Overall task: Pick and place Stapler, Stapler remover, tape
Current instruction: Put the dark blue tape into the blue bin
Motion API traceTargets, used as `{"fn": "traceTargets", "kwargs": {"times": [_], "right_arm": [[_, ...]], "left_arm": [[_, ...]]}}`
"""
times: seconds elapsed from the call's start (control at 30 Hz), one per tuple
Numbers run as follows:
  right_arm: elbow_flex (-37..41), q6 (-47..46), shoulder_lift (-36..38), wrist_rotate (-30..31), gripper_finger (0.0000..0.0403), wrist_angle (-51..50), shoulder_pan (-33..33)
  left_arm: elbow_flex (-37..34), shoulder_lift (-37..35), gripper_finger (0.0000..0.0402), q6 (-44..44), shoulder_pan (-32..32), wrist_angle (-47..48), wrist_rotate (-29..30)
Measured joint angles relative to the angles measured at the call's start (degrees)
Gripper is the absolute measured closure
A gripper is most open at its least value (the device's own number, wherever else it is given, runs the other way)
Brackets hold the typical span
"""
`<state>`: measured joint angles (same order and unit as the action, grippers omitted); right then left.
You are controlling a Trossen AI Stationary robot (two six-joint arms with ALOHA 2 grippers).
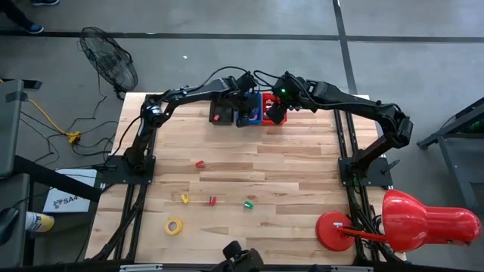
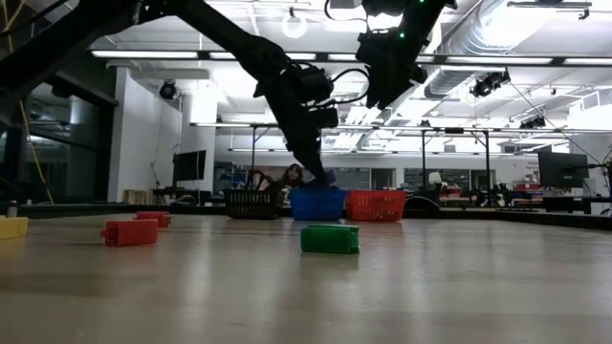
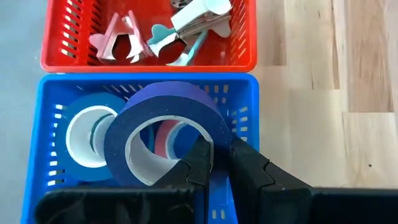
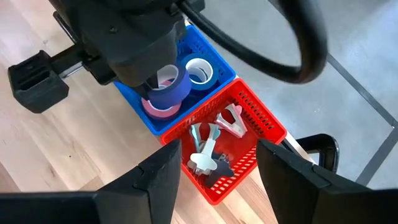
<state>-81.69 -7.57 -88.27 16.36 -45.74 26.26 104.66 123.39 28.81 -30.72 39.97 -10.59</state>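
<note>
Three baskets stand in a row at the table's far edge: black [image 1: 221, 110], blue [image 1: 248, 113] and red [image 1: 268, 113]. My left gripper [image 3: 214, 149] is over the blue basket [image 3: 37, 143], shut on a dark blue tape roll [image 3: 165, 115]. Another blue roll with a white core [image 3: 87, 134] and a pink roll [image 4: 160, 107] lie in that basket. The red basket [image 3: 242, 37] holds pink [image 3: 121, 43] and teal [image 3: 186, 34] staple removers. My right gripper [image 4: 227, 180] hangs open above the red basket, touching nothing. My left gripper pinches the near wall of the blue tape roll [image 3: 217, 134], one finger [image 3: 199, 158] inside the core and the other [image 3: 252, 168] outside. The fingers slant down from the near left. The roll is tilted inside the blue basket, over the pink roll; whether it rests there I cannot tell.
Out on the table lie small block-shaped pieces: red [image 1: 200, 163], yellow [image 1: 184, 199], red [image 1: 212, 201], green [image 1: 247, 204], and a yellow tape roll [image 1: 174, 226] near the front. A red lamp [image 1: 408, 219] stands at the near right corner. A fan [image 1: 110, 64] stands beyond the far left.
</note>
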Motion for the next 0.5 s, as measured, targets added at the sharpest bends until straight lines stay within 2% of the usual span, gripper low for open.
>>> {"fn": "traceTargets", "kwargs": {"times": [0.23, 0.5], "right_arm": [[0.02, -0.06, 0.0, -0.02, 0.0203, -0.02, 0.0], [0.0, -0.02, 0.0, 0.04, 0.0203, -0.37, 0.0]], "left_arm": [[0.17, 2.07, 0.0374, -2.57, 0.0, 1.12, -2.08], [0.33, 2.26, 0.0362, -3.6, -0.02, 0.44, -0.38]]}}
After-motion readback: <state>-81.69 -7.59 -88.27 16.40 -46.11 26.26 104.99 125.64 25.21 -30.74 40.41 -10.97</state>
